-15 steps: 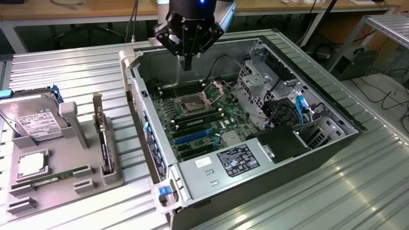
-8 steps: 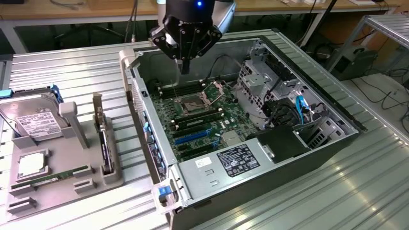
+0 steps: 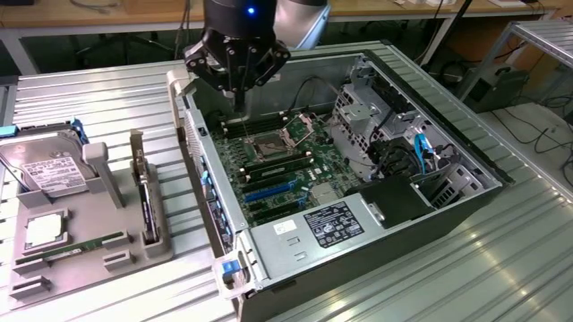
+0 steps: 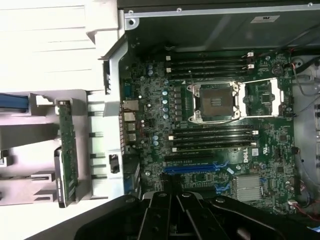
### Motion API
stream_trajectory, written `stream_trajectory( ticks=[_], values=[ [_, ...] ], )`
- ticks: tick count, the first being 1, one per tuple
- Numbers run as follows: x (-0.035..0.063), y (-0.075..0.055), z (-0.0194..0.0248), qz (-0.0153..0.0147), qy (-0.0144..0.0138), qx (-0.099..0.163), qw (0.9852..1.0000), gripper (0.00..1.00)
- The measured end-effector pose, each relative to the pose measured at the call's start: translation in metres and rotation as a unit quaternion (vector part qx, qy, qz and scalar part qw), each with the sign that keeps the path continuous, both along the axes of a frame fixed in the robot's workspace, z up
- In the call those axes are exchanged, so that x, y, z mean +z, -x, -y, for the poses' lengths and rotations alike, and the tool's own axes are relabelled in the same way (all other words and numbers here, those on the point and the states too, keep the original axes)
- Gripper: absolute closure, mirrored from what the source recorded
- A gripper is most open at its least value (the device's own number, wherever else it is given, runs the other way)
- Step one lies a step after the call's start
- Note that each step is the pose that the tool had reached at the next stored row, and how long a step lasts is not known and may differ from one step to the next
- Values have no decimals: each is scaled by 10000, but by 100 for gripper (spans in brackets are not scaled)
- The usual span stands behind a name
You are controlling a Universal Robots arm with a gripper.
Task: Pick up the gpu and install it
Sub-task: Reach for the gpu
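Note:
The gpu (image 3: 147, 201) stands on its edge in a slot of the grey holder (image 3: 80, 268) on the exterior view's left, outside the computer case. In the wrist view the gpu (image 4: 66, 150) appears as a narrow green-edged board with a metal bracket end. My gripper (image 3: 238, 107) hangs over the open case, above the motherboard (image 3: 296, 157) close to the CPU socket (image 3: 267, 144). It is shut, holds nothing, and is well apart from the gpu. Its black fingers (image 4: 160, 200) reach in over the memory slots.
The open computer case (image 3: 447, 141) lies on its side on a ribbed metal table (image 3: 501, 268). The grey holder also carries a hard drive (image 3: 45, 164), a CPU (image 3: 40, 231) and a green memory stick (image 3: 72, 247). Drive cages and cables (image 3: 421, 151) fill the case's right part.

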State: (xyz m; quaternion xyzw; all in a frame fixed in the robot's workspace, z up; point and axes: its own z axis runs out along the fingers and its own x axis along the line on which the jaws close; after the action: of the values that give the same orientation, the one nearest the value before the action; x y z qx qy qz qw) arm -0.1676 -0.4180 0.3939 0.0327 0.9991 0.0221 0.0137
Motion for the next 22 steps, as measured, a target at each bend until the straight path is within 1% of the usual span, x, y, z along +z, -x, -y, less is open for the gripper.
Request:
stream_trajectory(
  ticks=[8,12,16,22],
  values=[
    [-7,365,21,0,0,0,10000,89],
    [-19,550,39,0,0,0,10000,89],
    [-44,731,62,0,0,0,10000,89],
    [-107,1011,97,1,1,1,10000,89]
  ],
)
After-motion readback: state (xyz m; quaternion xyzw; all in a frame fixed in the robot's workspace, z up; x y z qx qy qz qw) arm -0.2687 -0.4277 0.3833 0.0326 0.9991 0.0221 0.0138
